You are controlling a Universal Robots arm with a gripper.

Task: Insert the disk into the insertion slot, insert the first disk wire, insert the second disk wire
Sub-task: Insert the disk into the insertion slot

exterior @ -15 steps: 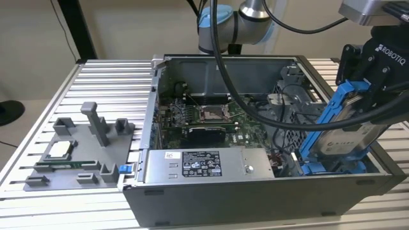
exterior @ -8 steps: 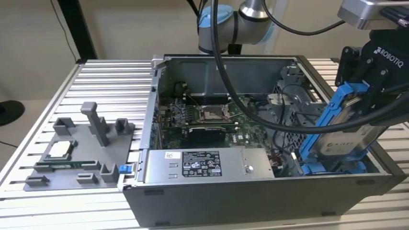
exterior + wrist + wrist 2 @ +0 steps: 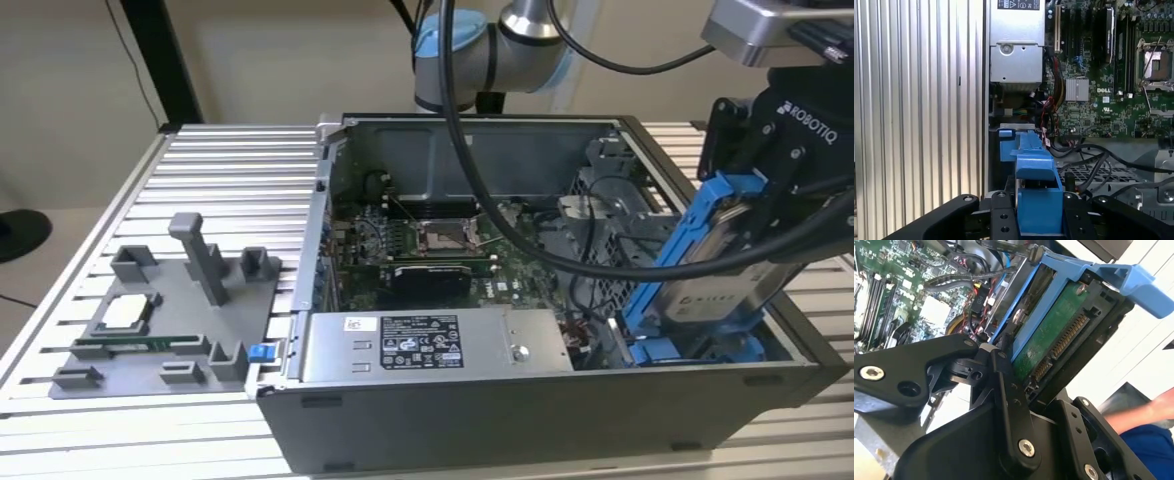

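My gripper (image 3: 763,200) is shut on the disk (image 3: 710,290), a silver-grey drive with a white label in a bright blue carrier (image 3: 683,240). It hangs steeply tilted over the open computer case's front corner at the exterior view's right. Its lower end dips toward the insertion slot (image 3: 694,350), a grey bay with blue latch pieces. In the second wrist view the black fingers (image 3: 1004,375) clamp the blue carrier beside the disk's green underside (image 3: 1054,335). In the first wrist view the blue carrier (image 3: 1036,170) sits between the fingers, above the slot (image 3: 1005,145). Black and red cables (image 3: 1054,135) lie beside the bay; I cannot tell which are the disk wires.
The grey labelled power-supply box (image 3: 427,345) sits beside the slot, with the motherboard (image 3: 441,245) behind it and a perforated cage (image 3: 601,235) with black cables. A grey fixture (image 3: 160,320) holding parts stands on the slatted table at the exterior view's left. A person's arm (image 3: 1149,440) is nearby.
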